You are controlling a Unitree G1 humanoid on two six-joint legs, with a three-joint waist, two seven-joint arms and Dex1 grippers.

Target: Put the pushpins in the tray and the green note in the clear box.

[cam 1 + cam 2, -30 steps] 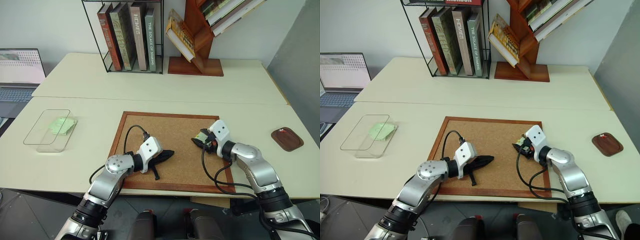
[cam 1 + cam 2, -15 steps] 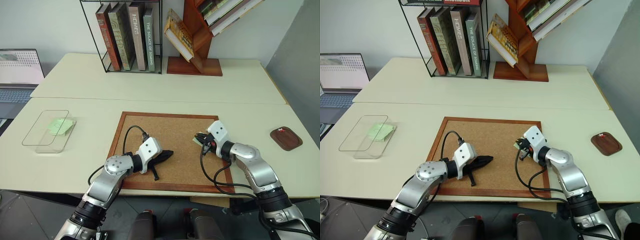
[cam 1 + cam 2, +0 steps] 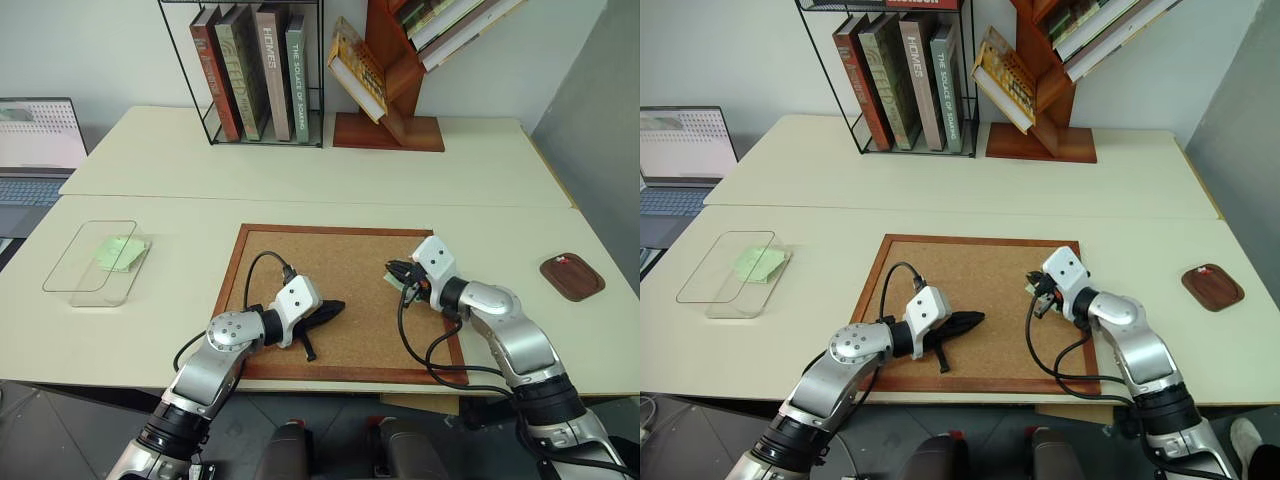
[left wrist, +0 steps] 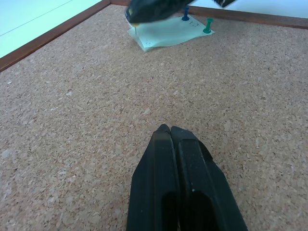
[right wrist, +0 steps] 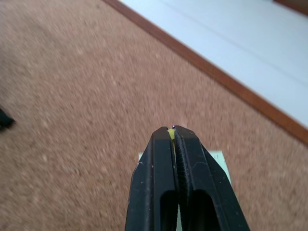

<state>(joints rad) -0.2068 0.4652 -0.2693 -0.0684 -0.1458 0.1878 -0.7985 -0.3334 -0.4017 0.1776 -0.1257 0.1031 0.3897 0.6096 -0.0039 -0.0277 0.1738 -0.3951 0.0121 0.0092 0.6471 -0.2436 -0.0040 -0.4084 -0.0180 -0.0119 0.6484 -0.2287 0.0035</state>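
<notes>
Left of the cork board (image 3: 340,300), a pale green note (image 3: 118,252) lies flat inside the clear box (image 3: 92,262). On the board, the left gripper (image 4: 170,131) rests pinched shut, empty. The right gripper (image 5: 173,129) clamps a yellow pushpin (image 5: 172,130) above another green note (image 4: 168,34), blue pin (image 4: 185,13) and green pin (image 4: 208,25) upright in it. Tray (image 3: 572,276) far right of the board.

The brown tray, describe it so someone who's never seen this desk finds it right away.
Start at the big cork board mid-table, then look past its right edge. The tray sits alone there: small, dark reddish-brown, rounded, unlike the larger clear box at far left.
</notes>
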